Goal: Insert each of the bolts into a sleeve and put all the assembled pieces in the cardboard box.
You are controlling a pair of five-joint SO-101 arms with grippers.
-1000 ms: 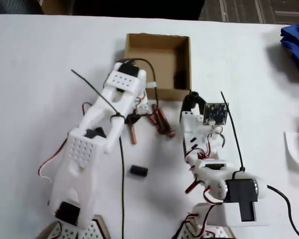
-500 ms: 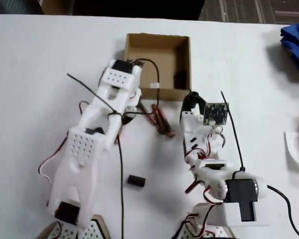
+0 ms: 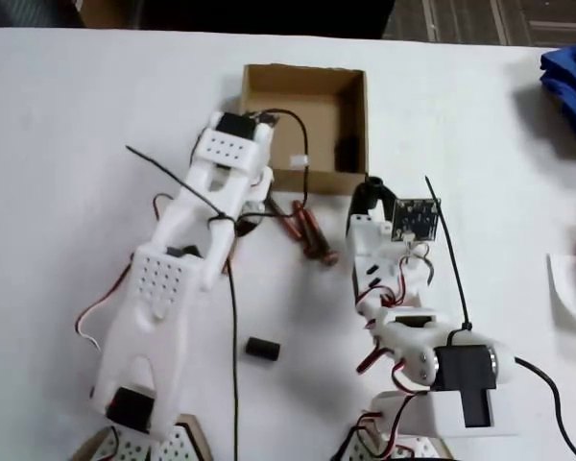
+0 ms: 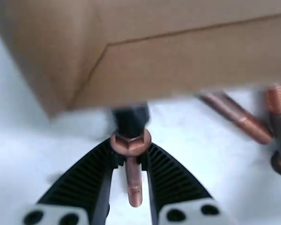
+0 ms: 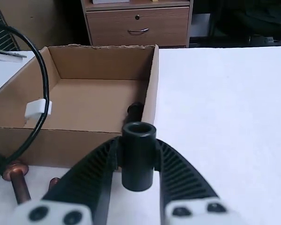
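Note:
My left gripper (image 4: 130, 151) is shut on a copper bolt (image 4: 132, 180) just below its flanged hex head, close to the cardboard box (image 4: 187, 70). A dark piece (image 4: 130, 119) sits just beyond the head; I cannot tell if they touch. In the high view the left arm (image 3: 232, 163) lies over the box's (image 3: 269, 75) near-left corner. My right gripper (image 5: 137, 146) is shut on an upright black sleeve (image 5: 138, 157) in front of the box (image 5: 150, 89); it sits off the box's near-right corner (image 3: 370, 192).
Two or three loose bolts (image 3: 307, 226) lie on the table in front of the box, between the arms. A loose black sleeve (image 3: 263, 349) lies nearer the front. A dark piece (image 3: 346, 154) rests inside the box. Blue cloth (image 3: 568, 82) sits far right.
The left arm has swung towards the box's near-left corner, covering the bolt seen below its gripper earlier. The loose sleeve slid a little towards the front. The right arm kept still.

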